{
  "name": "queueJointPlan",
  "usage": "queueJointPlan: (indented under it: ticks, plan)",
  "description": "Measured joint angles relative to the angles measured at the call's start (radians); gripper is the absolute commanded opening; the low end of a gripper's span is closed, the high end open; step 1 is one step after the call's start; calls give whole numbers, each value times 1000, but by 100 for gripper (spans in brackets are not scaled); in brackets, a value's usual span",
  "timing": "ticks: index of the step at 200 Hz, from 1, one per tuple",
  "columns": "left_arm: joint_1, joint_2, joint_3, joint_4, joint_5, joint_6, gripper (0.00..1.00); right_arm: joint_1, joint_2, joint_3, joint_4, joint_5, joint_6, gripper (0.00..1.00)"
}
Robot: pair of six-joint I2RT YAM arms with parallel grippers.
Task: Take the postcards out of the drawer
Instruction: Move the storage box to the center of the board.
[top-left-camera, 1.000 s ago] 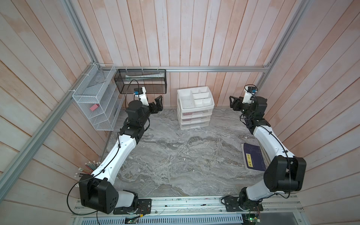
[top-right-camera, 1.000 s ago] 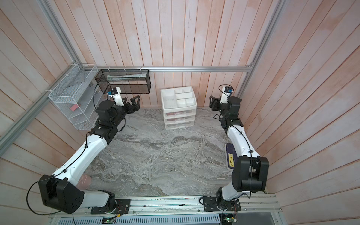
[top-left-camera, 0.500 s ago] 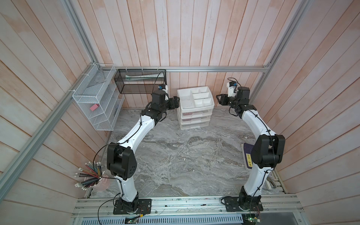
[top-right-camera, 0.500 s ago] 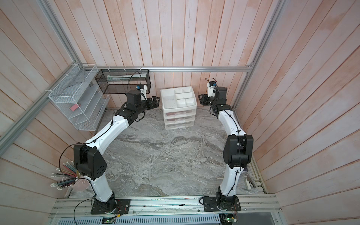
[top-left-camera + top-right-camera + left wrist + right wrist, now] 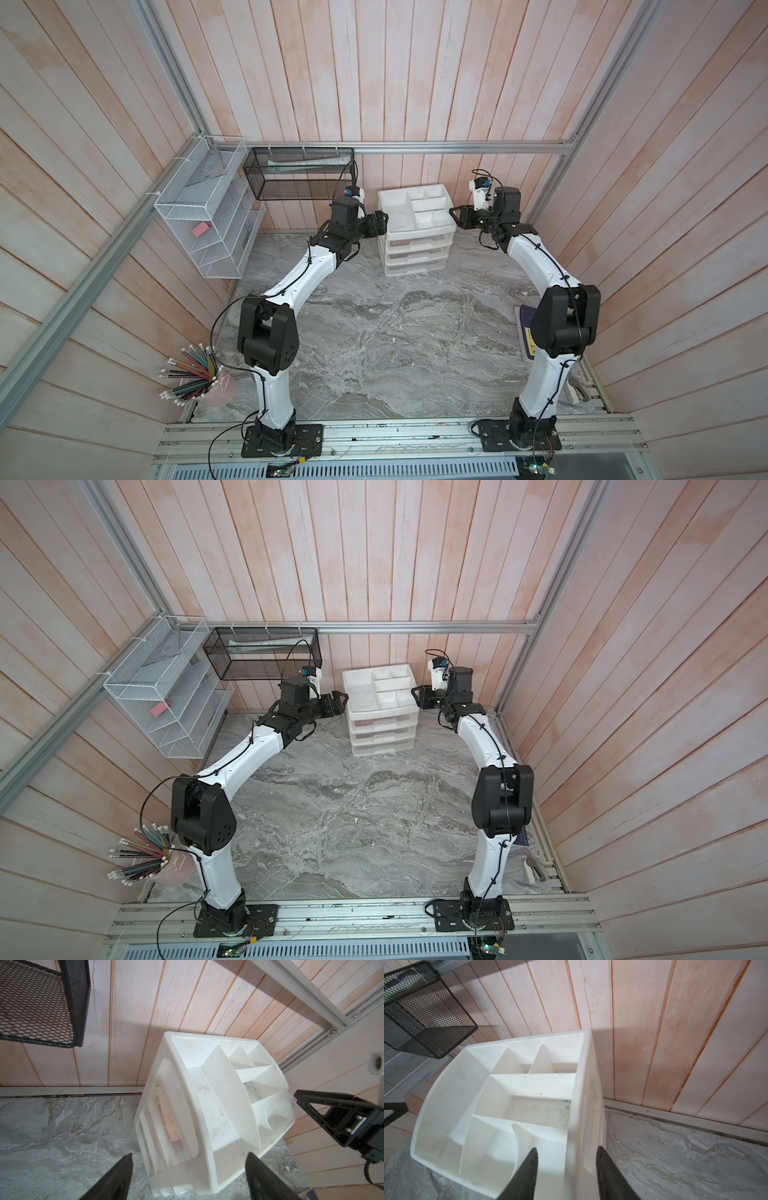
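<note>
Both arms have stretched across the worktop (image 5: 395, 332) to the drawer unit (image 5: 415, 266) at 12 o'clock. At its 9 o'clock side the left fingers (image 5: 122, 1176) stand wide and empty. The right fingers (image 5: 529, 1169) straddle its 3 o'clock rim, apart, not yet pinching. The postcards (image 5: 170, 1126) show reddish inside the shut upper drawer (image 5: 445, 239). The step in hand seems to be steadying the unit. Next, one arm must reach the front and pull this drawer out.

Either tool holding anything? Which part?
Nothing is held. The left tool is open beside the drawer unit; the right tool is open at its side wall, not gripping.
</note>
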Motion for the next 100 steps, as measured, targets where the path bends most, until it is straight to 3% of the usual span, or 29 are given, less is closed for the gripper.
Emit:
queueJointPlan:
  ticks: [100]
  plan:
    - [-11, 69, 2, 99, 94, -37, 72, 3, 44, 8, 9, -74, 12, 36]
